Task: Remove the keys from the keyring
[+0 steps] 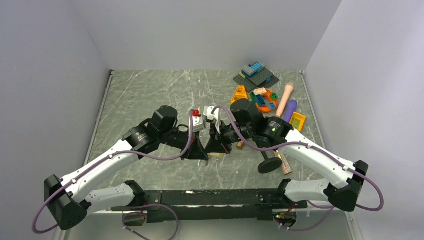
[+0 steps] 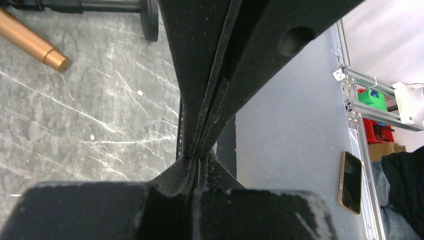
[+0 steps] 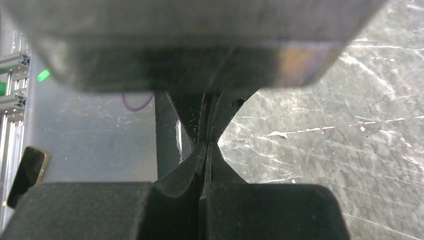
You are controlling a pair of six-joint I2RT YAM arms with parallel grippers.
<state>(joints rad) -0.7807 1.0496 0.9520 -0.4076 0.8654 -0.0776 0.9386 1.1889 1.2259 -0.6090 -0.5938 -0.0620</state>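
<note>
My left gripper (image 1: 198, 153) and right gripper (image 1: 218, 148) meet tip to tip high over the table's near middle. In the left wrist view my left jaws (image 2: 197, 159) are pressed shut, with the right gripper's black fingers (image 2: 225, 60) coming in from above. In the right wrist view my right jaws (image 3: 206, 145) are shut too. A tiny gold sliver, perhaps a key (image 1: 216, 155), shows just below the tips; I cannot tell whether it is held. The keyring is hidden.
A black round stand base (image 1: 270, 165) with a gold toy microphone (image 2: 32, 42) lies right of the grippers. Building-block toys (image 1: 256, 75), an orange disc (image 1: 265, 99) and a pink rod (image 1: 286, 97) crowd the back right. The table's near edge (image 2: 227, 145) is close.
</note>
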